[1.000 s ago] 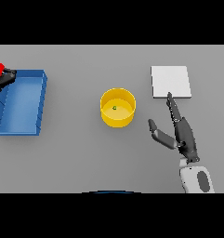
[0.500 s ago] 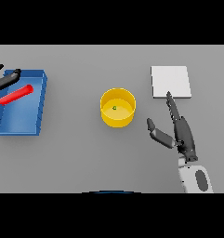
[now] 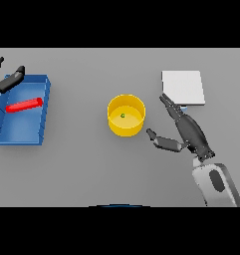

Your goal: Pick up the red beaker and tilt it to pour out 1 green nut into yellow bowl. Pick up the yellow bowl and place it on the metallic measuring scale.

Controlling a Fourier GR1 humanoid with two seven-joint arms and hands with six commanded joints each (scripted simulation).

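Note:
The red beaker (image 3: 24, 105) lies on its side inside the blue tray (image 3: 22, 130) at the left. My left hand (image 3: 6, 82) hovers open at the tray's far left corner, apart from the beaker. The yellow bowl (image 3: 126, 115) stands mid-table with one green nut (image 3: 123, 115) inside. My right hand (image 3: 183, 130) is open just right of the bowl, fingers straight and thumb pointing toward it, not touching. The metallic measuring scale (image 3: 183, 87) is a pale square plate behind the right hand.
The blue tray sits close to the table's left edge. Bare grey table surrounds the bowl in front and behind.
The left hand let go of the red beaker, which dropped flat into the blue tray; the hand moved slightly toward the far side. The right hand edged slightly toward the bowl.

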